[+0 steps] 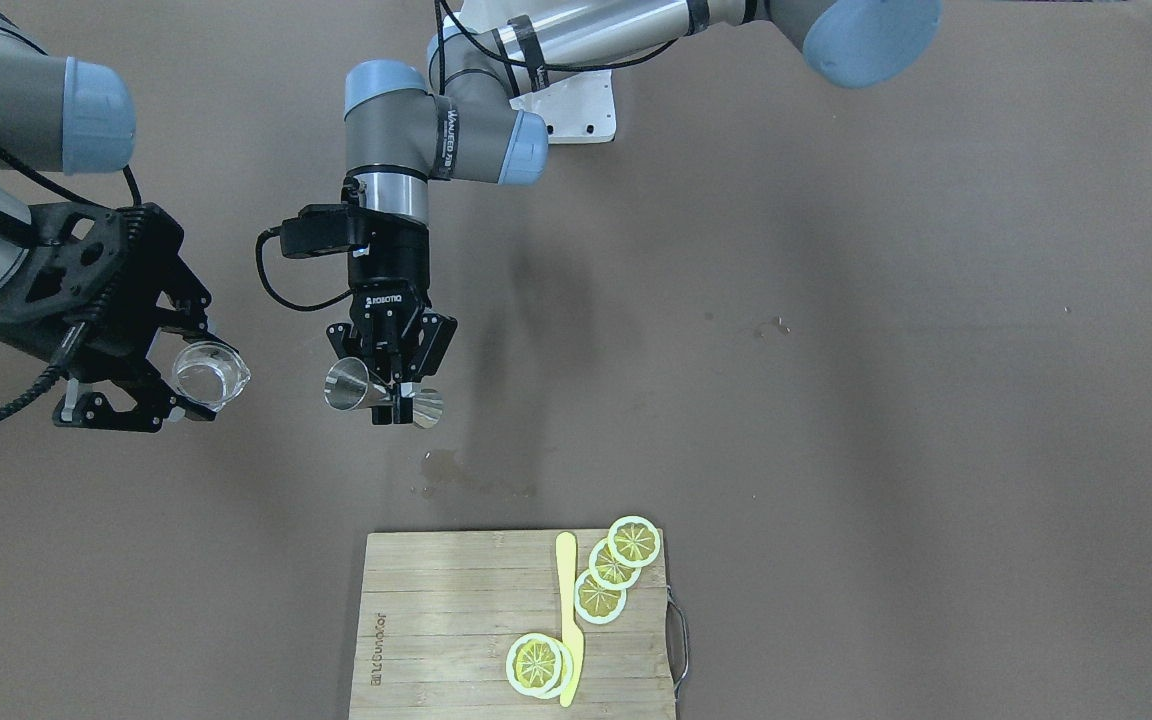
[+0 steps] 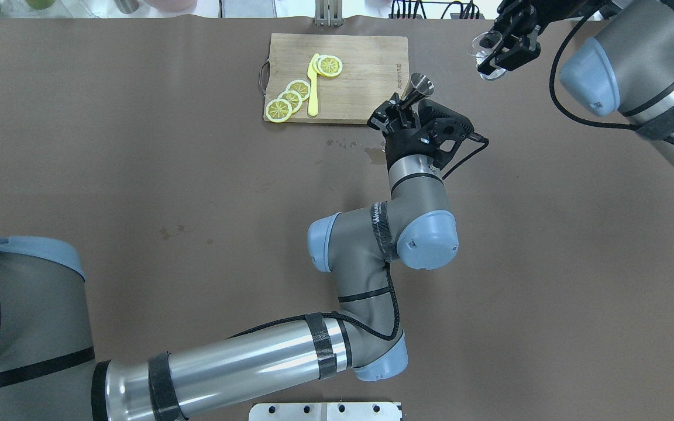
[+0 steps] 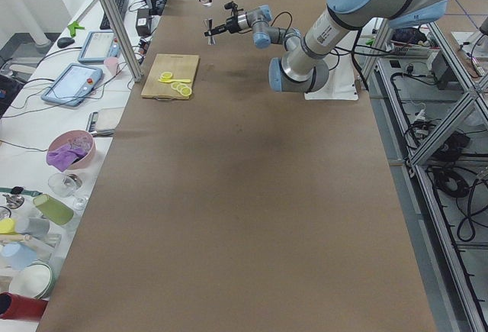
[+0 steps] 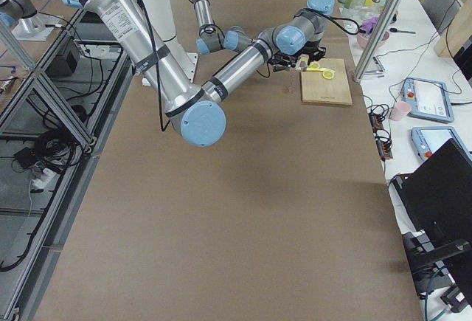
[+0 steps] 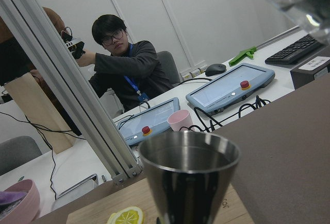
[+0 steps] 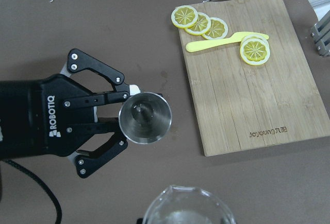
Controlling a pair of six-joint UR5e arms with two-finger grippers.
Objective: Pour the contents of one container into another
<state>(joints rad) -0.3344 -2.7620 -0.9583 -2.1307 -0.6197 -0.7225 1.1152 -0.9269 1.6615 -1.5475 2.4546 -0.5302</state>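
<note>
left gripper [image 1: 391,405] closed on the narrow waist of the steel jigger [image 1: 348,386], held above the table short of the cutting board [image 1: 436,620]. right gripper [image 1: 186,378] clamped across the glass tumbler [image 1: 216,375], nearby but apart. judged: jigger light, rigid and slick, so the waist checks slipping; tumbler thick-based, fragile and smooth, best gripped firmly but gently.

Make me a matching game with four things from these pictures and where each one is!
Things:
1. steel jigger
2. glass tumbler
3. yellow knife
4. cutting board

Places:
A. lying among the lemon slices
B. held up in the right gripper
C. flat on the table
D. held up in the left gripper

Pairs: 1-D, 2-B, 3-A, 4-C
</note>
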